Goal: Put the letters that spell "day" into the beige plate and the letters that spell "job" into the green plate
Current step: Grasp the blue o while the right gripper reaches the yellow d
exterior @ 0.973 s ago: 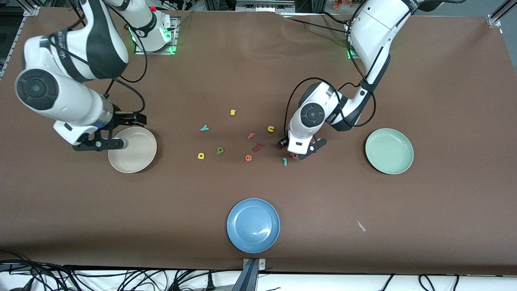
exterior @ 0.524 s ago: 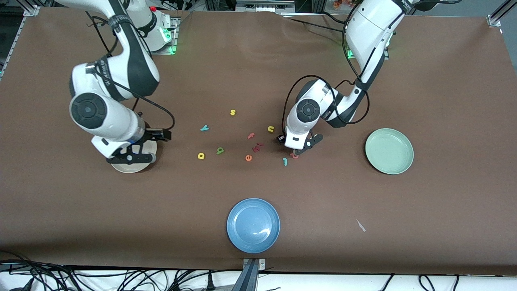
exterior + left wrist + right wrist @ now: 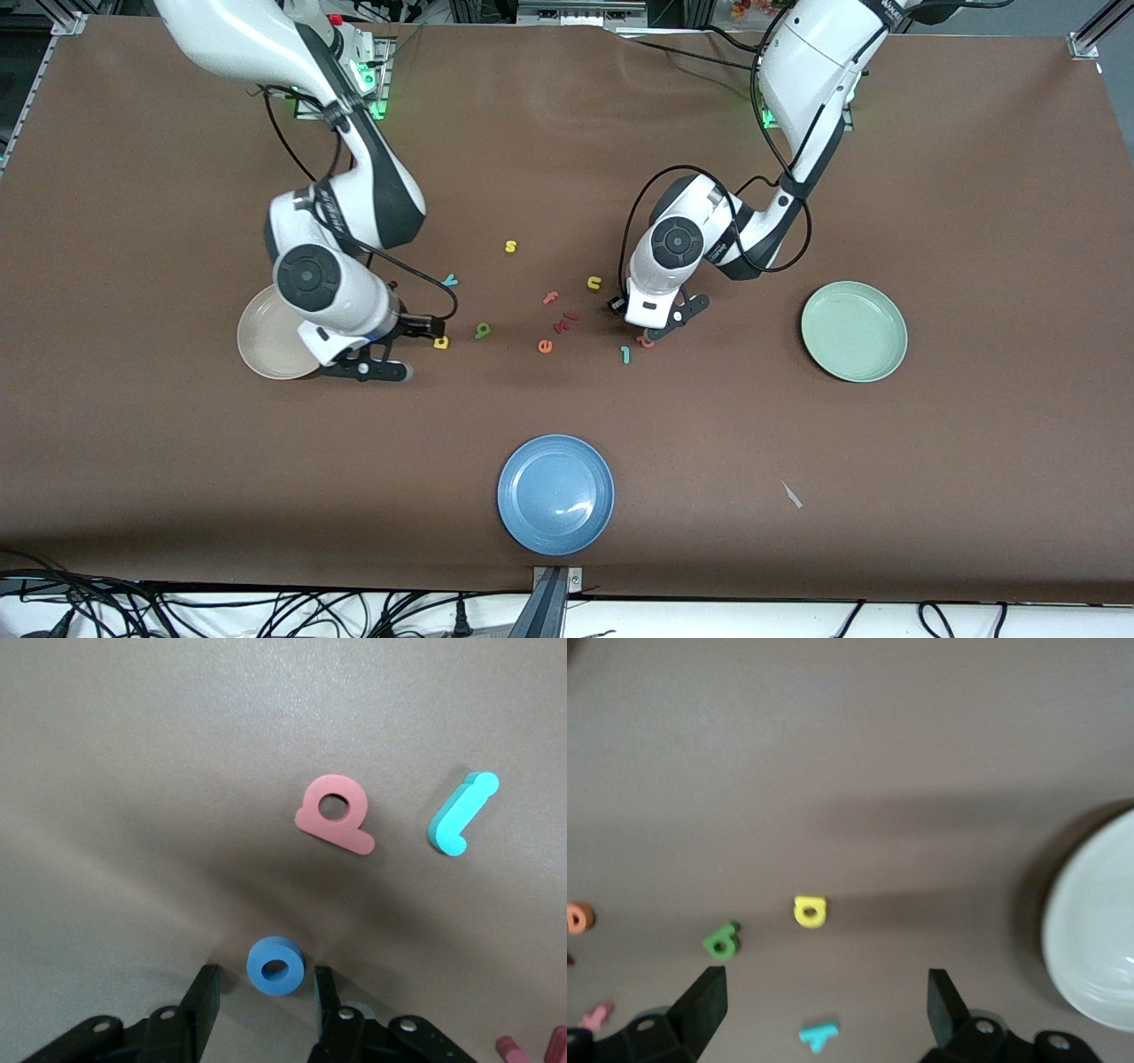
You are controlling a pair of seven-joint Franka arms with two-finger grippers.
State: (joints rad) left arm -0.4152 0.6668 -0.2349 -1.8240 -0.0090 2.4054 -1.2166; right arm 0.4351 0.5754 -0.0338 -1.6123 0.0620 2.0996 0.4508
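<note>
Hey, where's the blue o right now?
In the left wrist view, the blue o lies on the table between the left gripper fingers, beside the pink b.

Only the toy letters read: yellow "s" [image 3: 510, 246], yellow "u" [image 3: 594, 283], orange "e" [image 3: 545, 346], mid-table.

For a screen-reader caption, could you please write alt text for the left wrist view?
The left gripper sits low over the brown table, its jaws on either side of a small blue ring "o" with a gap still showing at each side. A pink "b" shape and a teal hooked "j" stick lie side by side on the table.
</note>
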